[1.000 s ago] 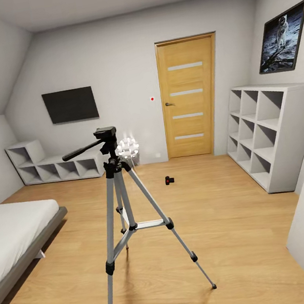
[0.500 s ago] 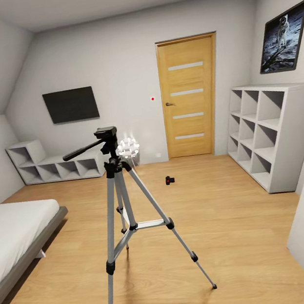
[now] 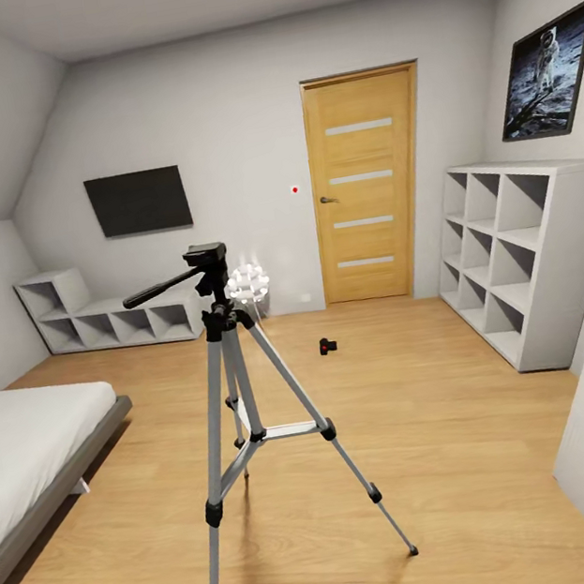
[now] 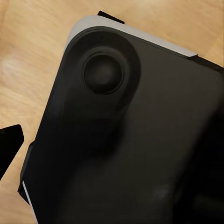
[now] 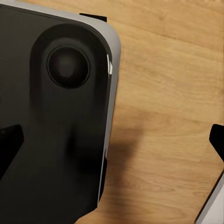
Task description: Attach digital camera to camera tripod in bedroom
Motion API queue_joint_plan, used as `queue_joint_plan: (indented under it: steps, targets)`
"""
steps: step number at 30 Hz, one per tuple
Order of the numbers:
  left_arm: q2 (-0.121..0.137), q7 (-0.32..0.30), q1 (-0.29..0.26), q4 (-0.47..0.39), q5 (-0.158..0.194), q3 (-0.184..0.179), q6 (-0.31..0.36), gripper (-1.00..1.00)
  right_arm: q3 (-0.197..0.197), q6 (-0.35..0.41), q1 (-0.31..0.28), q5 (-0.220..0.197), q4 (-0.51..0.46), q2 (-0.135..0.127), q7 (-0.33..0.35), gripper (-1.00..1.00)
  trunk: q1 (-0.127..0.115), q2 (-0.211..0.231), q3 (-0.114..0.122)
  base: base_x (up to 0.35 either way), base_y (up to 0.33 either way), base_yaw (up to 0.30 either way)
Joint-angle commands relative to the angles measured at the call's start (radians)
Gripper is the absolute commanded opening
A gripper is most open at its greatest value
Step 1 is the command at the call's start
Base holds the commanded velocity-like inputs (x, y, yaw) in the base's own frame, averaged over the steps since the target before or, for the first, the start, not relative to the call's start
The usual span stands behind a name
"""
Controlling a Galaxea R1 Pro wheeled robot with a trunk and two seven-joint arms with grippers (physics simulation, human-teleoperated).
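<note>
We see the camera tripod (image 3: 241, 414) standing near us on the bedroom floor (image 3: 452, 455) with the digital camera (image 3: 327, 346) lying well beyond it toward the door (image 3: 367, 186), and cannot tell how our fingers are set.

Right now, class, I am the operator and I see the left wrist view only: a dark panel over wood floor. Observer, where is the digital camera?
Observer: The digital camera lies on the wood floor, out in the open, toward the wooden door.
Operator: Is the tripod near it?
Observer: The camera tripod stands upright with its legs spread, closer to us than the camera and apart from it.
Operator: Is anything mounted on it?
Observer: No, its black head is bare, and the pan handle points toward the bed.
</note>
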Motion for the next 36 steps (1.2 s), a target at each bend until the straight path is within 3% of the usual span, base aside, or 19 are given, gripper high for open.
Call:
queue_joint_plan:
  steps: [1, 30, 36]
  targets:
    - [0.0, -0.001, 0.0, -0.001, 0.001, 0.008, -0.001, 1.0, 0.001, -0.003, 0.0, 0.009, 0.0, 0.0, -0.001, 1.0, 0.0, 0.0, -0.001, 0.0, 0.0, 0.139]
    - [-0.001, -0.001, 0.0, -0.001, 0.0, 0.008, -0.001, 1.0, -0.002, -0.004, 0.0, 0.009, 0.0, -0.002, -0.001, 1.0, 0.0, 0.0, -0.001, 0.0, 0.0, 0.249]
    - [-0.002, -0.001, 0.0, -0.001, 0.0, 0.008, -0.002, 1.0, -0.002, -0.004, 0.0, 0.008, 0.0, -0.003, -0.001, 1.0, 0.0, 0.0, -0.001, 0.0, 0.0, 0.117]
